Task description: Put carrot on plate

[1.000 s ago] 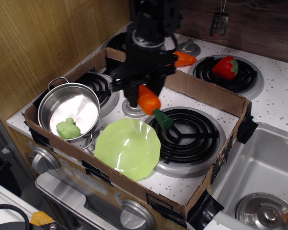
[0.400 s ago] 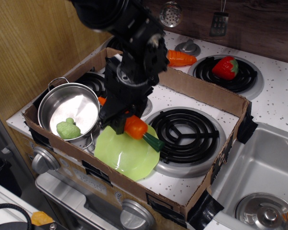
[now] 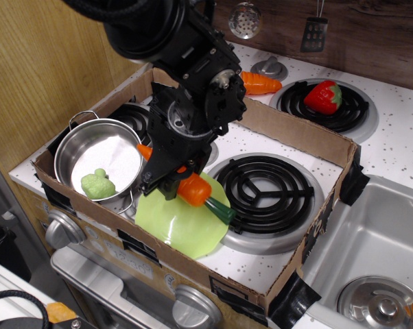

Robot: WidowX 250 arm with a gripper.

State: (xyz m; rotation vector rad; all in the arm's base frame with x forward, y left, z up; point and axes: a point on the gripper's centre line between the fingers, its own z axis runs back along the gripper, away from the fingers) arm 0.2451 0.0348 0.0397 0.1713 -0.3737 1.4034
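The long orange carrot [image 3: 193, 187] with its dark green stem end [image 3: 220, 212] is held in my black gripper [image 3: 167, 179], low over the lime-green scalloped plate [image 3: 182, 229]. The carrot slants from upper left to lower right, its stem end over the plate's right rim; I cannot tell whether it touches the plate. The gripper is shut on the carrot's middle. My arm hides the plate's upper left part.
A steel pot [image 3: 100, 161] with a green toy [image 3: 97, 185] stands left of the plate. A black burner [image 3: 265, 190] lies to the right. A cardboard wall [image 3: 289, 133] surrounds the area. Beyond it lie a stubby orange toy [image 3: 260, 83] and a strawberry [image 3: 323, 97]. A sink [image 3: 378, 267] is at right.
My gripper has carried the carrot forward and left, from above the stove's middle down to just over the plate. In the last moment it sank a little lower.
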